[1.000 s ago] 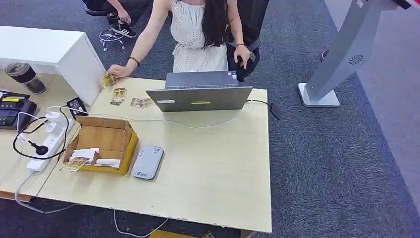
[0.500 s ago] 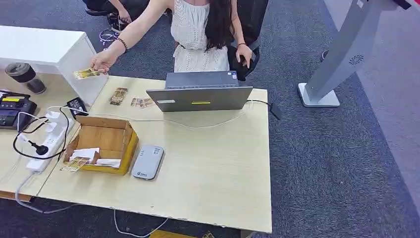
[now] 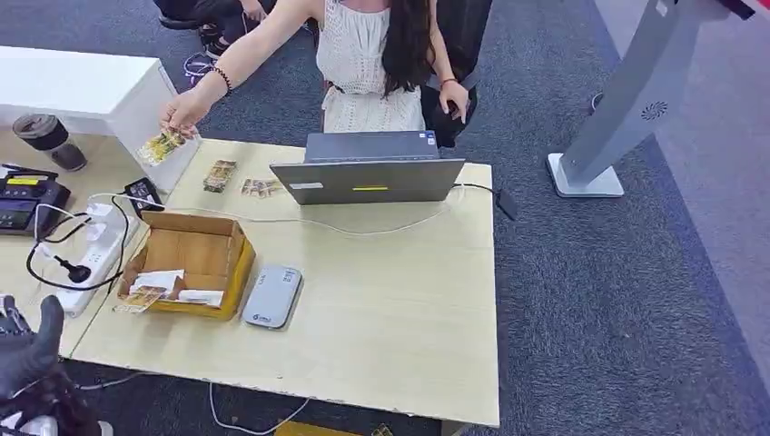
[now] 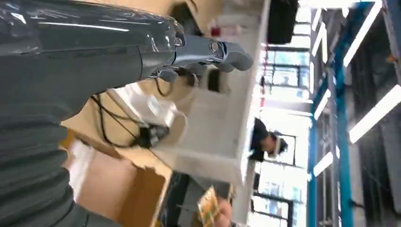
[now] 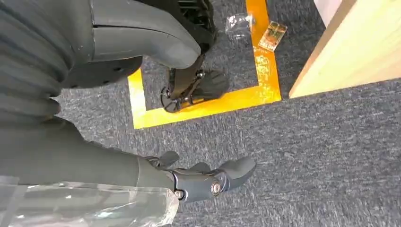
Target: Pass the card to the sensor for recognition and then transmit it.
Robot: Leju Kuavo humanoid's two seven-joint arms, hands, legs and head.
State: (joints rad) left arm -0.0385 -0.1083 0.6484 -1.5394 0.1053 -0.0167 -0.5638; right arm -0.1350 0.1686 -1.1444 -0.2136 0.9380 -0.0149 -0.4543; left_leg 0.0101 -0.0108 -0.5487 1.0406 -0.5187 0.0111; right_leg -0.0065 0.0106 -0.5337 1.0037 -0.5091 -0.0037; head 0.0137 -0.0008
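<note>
Table (image 3: 399, 300) takes up most of the head view, light wood, grey carpet (image 3: 617, 300) to the right with a grey stand (image 3: 617, 100) on it. Person in a white top (image 3: 368, 54) sits at the far edge behind an open laptop (image 3: 368, 173), one arm stretched toward the robot's left; that person's hand (image 3: 182, 113) holds a card (image 3: 162, 145) in the air over the far left corner of the table, beside a white cabinet (image 3: 91, 91). Open cardboard box (image 3: 191, 263) sits on the left part of the table with papers and another card at its near edge; grey sensor (image 3: 271, 296) lies flat just beside the box on its right. Power strip (image 3: 86, 263) with black cables left of the box. More cards (image 3: 218, 174) lie on the table left of the laptop. Left hand (image 3: 27, 350) is at the lower left corner, near the table's near edge, fingers apart and holding nothing; left wrist view shows it (image 4: 198, 54) extended, empty. Right hand (image 5: 208, 177) hangs over the carpet, fingers loosely spread, nothing in it.
</note>
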